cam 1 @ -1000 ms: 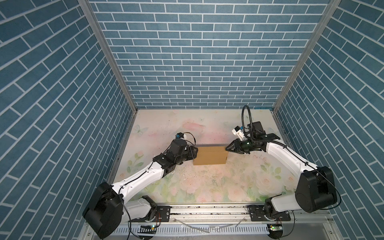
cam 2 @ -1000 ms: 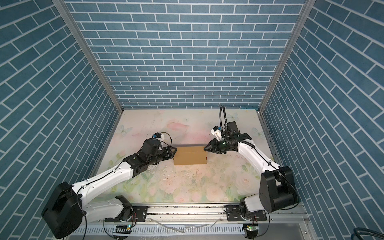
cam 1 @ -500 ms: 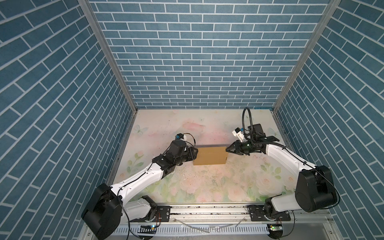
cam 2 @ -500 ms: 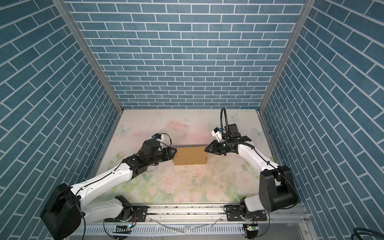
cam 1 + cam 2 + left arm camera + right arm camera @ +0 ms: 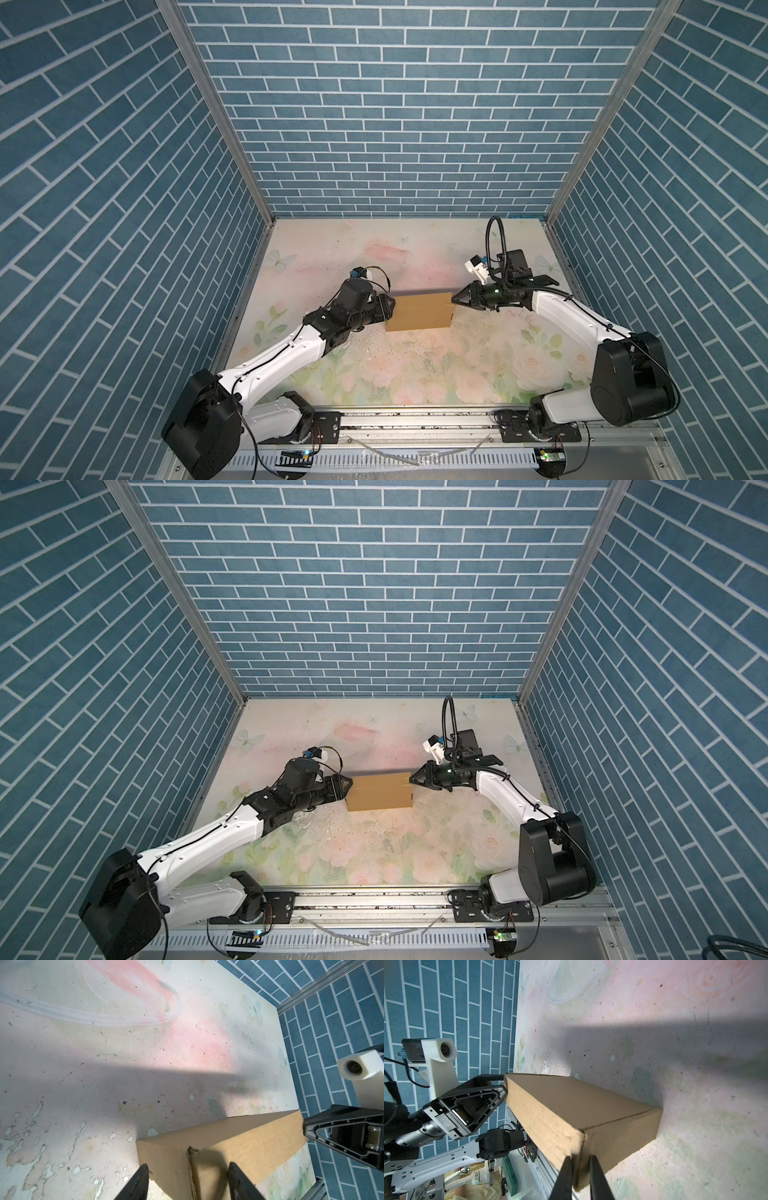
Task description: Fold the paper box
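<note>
The worktop (image 5: 415, 249) has a pale floral print, scuffed and chipped in patches. Blue brick-pattern walls (image 5: 395, 104) close it in on three sides, and a metal rail (image 5: 415, 419) carrying both arm bases runs along the front.

The paper box (image 5: 419, 311) sits near the middle of the worktop, folded up into a closed brown block and standing on a long narrow side. Its long axis runs left to right, roughly parallel to the back wall and the rail, so each short end faces one arm. Both top views show it boxed in that way (image 5: 379, 791).

The left end effector (image 5: 390, 309) is right up against the box's left end. In the left wrist view its fingers (image 5: 141, 1178) are spread wide, with the end face and its seam just ahead of them.

The right end effector (image 5: 455, 300) meets the right end at the upper far corner. In the right wrist view its fingers (image 5: 564, 1174) are drawn close together, with the box's corner edge (image 5: 583, 1147) showing in the narrow gap. I cannot tell whether they actually bite on the cardboard.
</note>
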Tool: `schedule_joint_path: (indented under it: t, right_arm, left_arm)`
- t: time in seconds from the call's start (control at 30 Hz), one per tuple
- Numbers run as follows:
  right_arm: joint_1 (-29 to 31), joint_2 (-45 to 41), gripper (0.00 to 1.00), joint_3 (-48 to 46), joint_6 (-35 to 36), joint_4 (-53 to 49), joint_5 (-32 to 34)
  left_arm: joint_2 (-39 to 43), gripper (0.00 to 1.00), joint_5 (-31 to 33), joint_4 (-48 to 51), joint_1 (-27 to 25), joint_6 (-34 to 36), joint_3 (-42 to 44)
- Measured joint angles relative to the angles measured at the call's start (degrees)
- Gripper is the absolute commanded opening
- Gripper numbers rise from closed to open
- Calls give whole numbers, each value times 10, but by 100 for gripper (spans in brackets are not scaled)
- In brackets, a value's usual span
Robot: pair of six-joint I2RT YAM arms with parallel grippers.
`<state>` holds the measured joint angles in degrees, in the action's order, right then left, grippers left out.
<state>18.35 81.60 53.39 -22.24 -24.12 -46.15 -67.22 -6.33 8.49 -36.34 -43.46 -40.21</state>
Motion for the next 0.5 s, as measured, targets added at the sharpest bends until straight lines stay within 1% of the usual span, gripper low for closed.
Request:
schedule_joint_path:
  t: [0.27, 0.4, 0.5]
  right_arm:
    - [2, 0, 16, -2, 0, 7, -2]
    - [2, 0, 16, -3, 0, 9, -2]
    - [2, 0, 16, -5, 0, 12, -4]
  left_arm:
    - [41, 65, -13, 85, 7, 13, -11]
    - [53, 65, -16, 103, 9, 16, -11]
    - [54, 65, -19, 99, 9, 15, -5]
